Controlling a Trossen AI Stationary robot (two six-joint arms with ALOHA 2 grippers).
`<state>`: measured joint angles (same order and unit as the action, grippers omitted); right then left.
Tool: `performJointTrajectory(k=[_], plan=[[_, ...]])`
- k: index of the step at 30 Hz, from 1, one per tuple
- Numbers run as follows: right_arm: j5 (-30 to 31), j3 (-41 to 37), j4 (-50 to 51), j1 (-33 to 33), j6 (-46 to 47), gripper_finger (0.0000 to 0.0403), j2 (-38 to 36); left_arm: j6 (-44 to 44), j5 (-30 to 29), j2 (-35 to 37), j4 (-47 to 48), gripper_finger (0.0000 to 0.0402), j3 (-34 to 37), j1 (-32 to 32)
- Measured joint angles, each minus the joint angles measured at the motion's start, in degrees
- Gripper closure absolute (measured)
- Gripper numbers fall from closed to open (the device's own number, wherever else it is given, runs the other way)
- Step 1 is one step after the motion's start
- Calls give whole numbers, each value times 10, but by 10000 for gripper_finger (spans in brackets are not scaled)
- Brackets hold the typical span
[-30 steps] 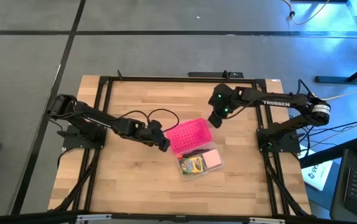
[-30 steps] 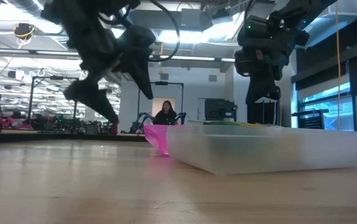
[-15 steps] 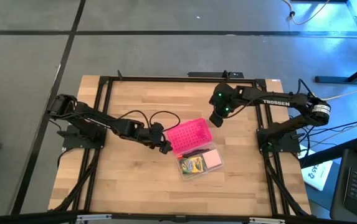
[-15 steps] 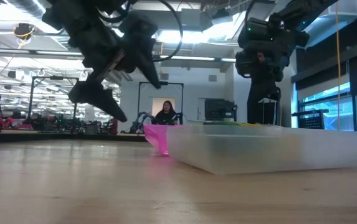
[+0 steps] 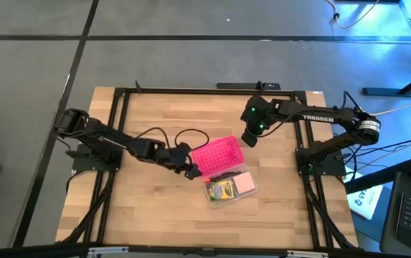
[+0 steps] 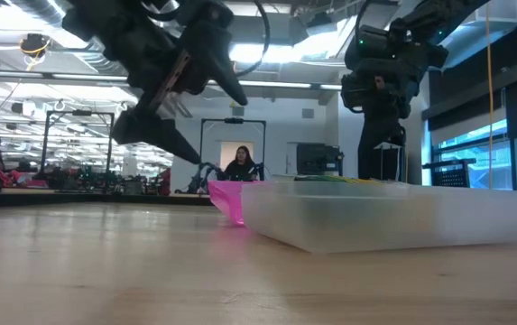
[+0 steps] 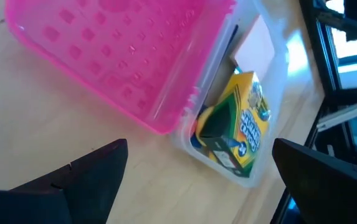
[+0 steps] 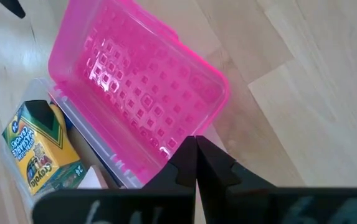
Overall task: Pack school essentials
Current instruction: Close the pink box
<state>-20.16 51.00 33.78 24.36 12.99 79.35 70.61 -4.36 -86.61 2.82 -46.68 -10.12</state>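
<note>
The clear case (image 5: 242, 193) (image 6: 393, 217) lies mid-table with its pink perforated lid (image 5: 218, 154) (image 7: 116, 56) (image 8: 141, 93) swung open toward the far left. Inside lie the green-yellow crayon box (image 5: 223, 190) (image 7: 237, 127) (image 8: 38, 149), the pink sticky-note pad (image 5: 244, 183) (image 7: 256, 46) and a dark pen (image 5: 223, 175). Scissors, eraser and pencils do not show. My left gripper (image 5: 189, 170) (image 6: 204, 122) (image 7: 200, 146) hovers open just left of the lid, above the table. My right gripper (image 5: 247, 140) (image 8: 194, 146) hangs shut above the lid's far right corner.
A black frame (image 5: 191, 91) runs around the wooden table. Bare wood lies to the near and left sides of the case (image 5: 148, 208). A person (image 6: 240, 164) sits in the room far behind the table.
My left gripper has risen from just above the table beside the lid, and its fingers have tipped toward level. The case, lid and right arm have kept still.
</note>
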Motion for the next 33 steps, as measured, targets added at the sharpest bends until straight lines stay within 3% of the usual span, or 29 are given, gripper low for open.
performJointTrajectory(k=[14, 23, 33], plan=[[1, 0, -1, 0, 0, 397, 0, 29, 10, 0, 6, 17, 0, -3], [19, 0, 12, 4, -22, 397, 0, 58, -22, 0, 38, 92, 0, -3], [19, 0, 45, 51, -19, 397, 0, 73, -39, 0, 61, 158, 0, 6]])
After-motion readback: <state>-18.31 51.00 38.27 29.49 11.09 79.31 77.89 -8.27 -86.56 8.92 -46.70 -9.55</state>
